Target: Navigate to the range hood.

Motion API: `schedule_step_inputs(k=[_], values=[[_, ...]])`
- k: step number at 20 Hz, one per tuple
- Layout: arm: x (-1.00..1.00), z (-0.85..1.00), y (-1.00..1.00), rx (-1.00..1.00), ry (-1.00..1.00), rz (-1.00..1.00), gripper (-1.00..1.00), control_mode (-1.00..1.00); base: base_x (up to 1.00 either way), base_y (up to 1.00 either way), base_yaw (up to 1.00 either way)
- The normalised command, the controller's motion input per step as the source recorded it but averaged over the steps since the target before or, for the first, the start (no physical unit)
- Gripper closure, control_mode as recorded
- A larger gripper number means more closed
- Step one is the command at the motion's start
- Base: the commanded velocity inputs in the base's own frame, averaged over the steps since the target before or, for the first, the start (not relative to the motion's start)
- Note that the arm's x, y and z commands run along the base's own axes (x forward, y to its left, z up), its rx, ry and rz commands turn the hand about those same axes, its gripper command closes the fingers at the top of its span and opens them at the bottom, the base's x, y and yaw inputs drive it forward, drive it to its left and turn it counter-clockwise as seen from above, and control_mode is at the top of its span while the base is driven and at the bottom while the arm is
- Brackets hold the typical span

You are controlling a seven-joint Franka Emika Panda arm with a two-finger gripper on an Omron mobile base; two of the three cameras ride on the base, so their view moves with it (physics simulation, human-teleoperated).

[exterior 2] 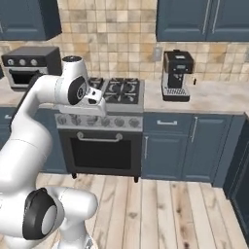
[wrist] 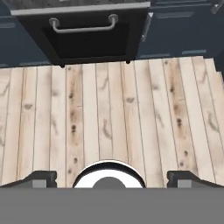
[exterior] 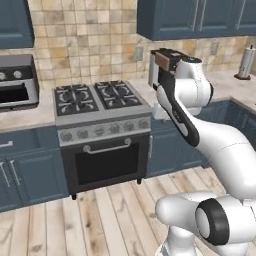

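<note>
The range hood is out of view; above the four-burner gas cooktop (exterior: 97, 97) (exterior 2: 119, 90) I see only tan tiled wall up to the frame's top, between blue wall cabinets (exterior: 195, 17) (exterior 2: 204, 19). My gripper (wrist: 114, 178) points down at the wooden floor (wrist: 109, 109), a short way in front of the stove's black oven door (wrist: 87, 37) (exterior: 107, 162). Its two dark fingertips (wrist: 41, 177) stand wide apart, open, with nothing between them.
A silver box oven with knobs (exterior: 17, 82) (exterior 2: 31, 63) sits on the counter left of the stove. A dark coffee machine (exterior 2: 177, 75) stands to its right, a paper-towel roll (exterior: 245, 62) farther right. Blue base cabinets (exterior 2: 189, 146) line the wall; a side counter (exterior: 240, 107) juts out at right.
</note>
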Motion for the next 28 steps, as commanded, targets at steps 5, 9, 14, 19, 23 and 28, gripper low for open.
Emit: schedule_step_inputs(k=[5, 9, 14, 19, 23, 28], values=[[0.0, 0.0, 0.0, 0.0, 0.0, 0.0, -1.0, 1.0, 1.0, 0.43, 0.14], [0.0, 0.0, 0.0, 0.0, 0.0, 0.0, -1.0, 1.0, 1.0, 0.44, 0.05], [0.0, 0.0, 0.0, 0.0, 0.0, 0.0, -1.0, 1.0, 1.0, 0.57, 0.02], [0.0, 0.0, 0.0, 0.0, 0.0, 0.0, -1.0, 1.0, 1.0, 0.45, 0.03], [0.0, 0.0, 0.0, 0.0, 0.0, 0.0, -1.0, 1.0, 0.97, 0.02, 0.0], [0.0, 0.0, 0.0, 0.0, 0.0, 0.0, -1.0, 1.0, 0.99, 0.01, 0.0]])
